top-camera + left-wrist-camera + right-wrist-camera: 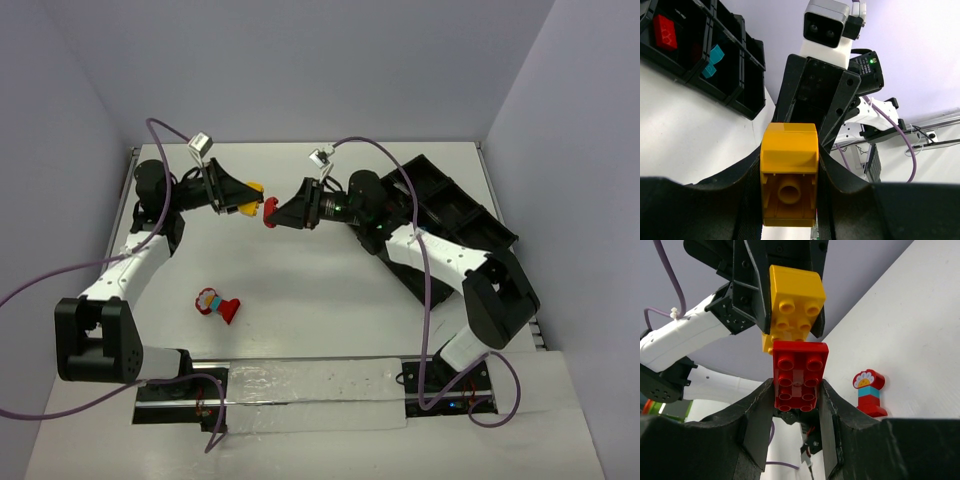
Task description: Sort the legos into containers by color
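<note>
White surface (330,280) with a long black divided tray (455,200) on its right side, lying diagonally, partly under my right arm. Both arms are reached inward, so the tools face each other over the far middle of the surface, well above it.

Left tool (789,200): clamped tight on a yellow brick (789,185), fingers on its two sides, hollow underside toward the wrist cam.

Right tool (797,405): closed on a red brick (799,372), studs toward the wrist cam, lower half of the brick seated between the fingers.

The red brick's top edge is just short of the yellow brick's lower edge. They look to be slightly apart, not joined. The yellow brick's lower side shows just behind that gap.

Left wrist cam sees into the tray: one binned red brick (665,31) in one compartment, cyan bricks (712,60) in the next one over.

One multicoloured clump (215,303) sits on the surface, left of centre, near the left arm: red base, cyan band, flower-print top. It's well away from the tray and from both tools.
</note>
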`<state>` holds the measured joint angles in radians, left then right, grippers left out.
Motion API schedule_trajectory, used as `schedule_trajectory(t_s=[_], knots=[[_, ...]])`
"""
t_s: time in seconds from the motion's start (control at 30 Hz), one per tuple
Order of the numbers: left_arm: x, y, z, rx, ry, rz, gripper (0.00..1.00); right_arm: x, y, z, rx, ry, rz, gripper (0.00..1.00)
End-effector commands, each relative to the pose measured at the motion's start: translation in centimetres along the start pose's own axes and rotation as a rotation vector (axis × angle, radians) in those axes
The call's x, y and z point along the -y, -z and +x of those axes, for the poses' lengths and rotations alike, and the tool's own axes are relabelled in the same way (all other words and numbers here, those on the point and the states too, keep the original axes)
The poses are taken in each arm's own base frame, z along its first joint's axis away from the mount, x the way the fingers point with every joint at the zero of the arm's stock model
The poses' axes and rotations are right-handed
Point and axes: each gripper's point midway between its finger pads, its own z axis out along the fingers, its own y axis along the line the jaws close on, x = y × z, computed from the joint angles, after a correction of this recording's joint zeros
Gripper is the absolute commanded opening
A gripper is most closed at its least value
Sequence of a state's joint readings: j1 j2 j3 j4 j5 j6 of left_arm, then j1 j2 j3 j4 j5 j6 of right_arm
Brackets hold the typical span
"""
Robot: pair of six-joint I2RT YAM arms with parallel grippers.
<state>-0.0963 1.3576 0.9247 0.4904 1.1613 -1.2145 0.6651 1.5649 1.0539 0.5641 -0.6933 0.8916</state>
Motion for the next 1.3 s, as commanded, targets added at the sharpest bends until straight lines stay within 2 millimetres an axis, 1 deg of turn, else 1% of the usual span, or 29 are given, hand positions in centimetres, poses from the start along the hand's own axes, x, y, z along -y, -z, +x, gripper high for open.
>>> schedule_trajectory(t_s=[0.0,0.03,0.1,0.13,0.17,0.2,0.23,0.3,0.37,0.4,0.47,0.5,0.57,0.63,0.67,0.73,0.77,0.83,0.93,1.0,1.17,1.2,1.27], knots=[[1.0,-0.1,-1.3,0.019,-0.053,0.018,0.02,-1.4,0.9,-0.5,0.019,0.070,-0.007,0.00],[0.8,-0.1,-1.2,0.019,-0.047,0.010,0.00,-1.2,1.3,-0.6,0.025,0.072,0.009,0.00],[0.2,-0.1,-1.1,0.018,-0.028,-0.010,0.00,-0.6,2.2,-1.0,0.043,0.090,0.048,0.00],[-0.1,-0.1,-1.2,0.023,-0.042,-0.020,0.00,0.2,2.7,-0.7,0.036,0.092,0.081,0.00],[-0.5,0.0,-1.2,0.021,-0.035,-0.036,0.00,0.6,3.6,-1.2,0.051,0.093,0.116,0.00],[-0.7,0.1,-1.4,0.028,-0.032,-0.047,0.00,1.3,4.3,-1.2,0.053,0.103,0.149,0.00],[-1.1,0.2,-1.4,0.031,-0.025,-0.059,0.00,1.7,5.4,-2.1,0.083,0.118,0.185,0.00],[-1.4,0.4,-1.6,0.039,-0.019,-0.076,0.00,3.6,7.7,-2.7,0.104,0.114,0.310,0.00],[-1.9,0.6,-1.8,0.049,-0.011,-0.093,0.00,4.8,9.8,-4.1,0.160,0.163,0.433,0.00],[-2.1,0.6,-1.7,0.047,-0.007,-0.104,0.00,6.5,11.6,-4.3,0.161,0.161,0.530,0.00],[-2.3,0.7,-1.7,0.051,-0.008,-0.113,0.00,8.3,13.9,-5.0,0.193,0.154,0.654,0.00],[-2.3,0.7,-1.7,0.056,-0.008,-0.119,0.00,9.6,15.5,-5.5,0.221,0.142,0.744,0.00],[-2.5,0.8,-1.8,0.063,-0.005,-0.126,0.00,12.0,18.5,-5.6,0.238,0.106,0.910,0.00],[-2.5,0.8,-1.7,0.066,-0.003,-0.127,0.00,13.8,20.7,-6.3,0.267,0.099,1.029,0.00],[-2.5,0.8,-1.7,0.067,-0.002,-0.128,0.00,14.6,21.5,-6.5,0.273,0.095,1.069,0.00],[-2.5,0.8,-1.6,0.068,0.000,-0.131,0.00,16.1,22.4,-6.5,0.257,0.077,1.127,0.00],[-2.5,0.9,-1.6,0.069,-0.003,-0.132,0.00,16.2,22.6,-6.4,0.249,0.075,1.135,0.00],[-2.3,0.9,-1.7,0.069,-0.005,-0.133,0.00,18.0,23.3,-6.7,0.246,0.068,1.204,0.00],[-2.2,0.9,-1.7,0.070,-0.008,-0.136,0.00,19.1,23.5,-7.3,0.242,0.067,1.236,0.00],[-2.2,0.9,-1.7,0.072,-0.008,-0.142,0.00,20.4,23.4,-7.4,0.225,0.060,1.262,0.00],[-2.3,1.0,-1.6,0.076,-0.009,-0.155,0.00,22.4,23.5,-8.2,0.212,0.062,1.303,0.00],[-2.4,1.0,-1.6,0.077,-0.006,-0.156,0.00,23.2,23.6,-8.1,0.202,0.054,1.317,0.00],[-2.4,1.0,-1.5,0.075,-0.003,-0.155,0.00,23.9,23.6,-8.6,0.201,0.055,1.321,0.03]])
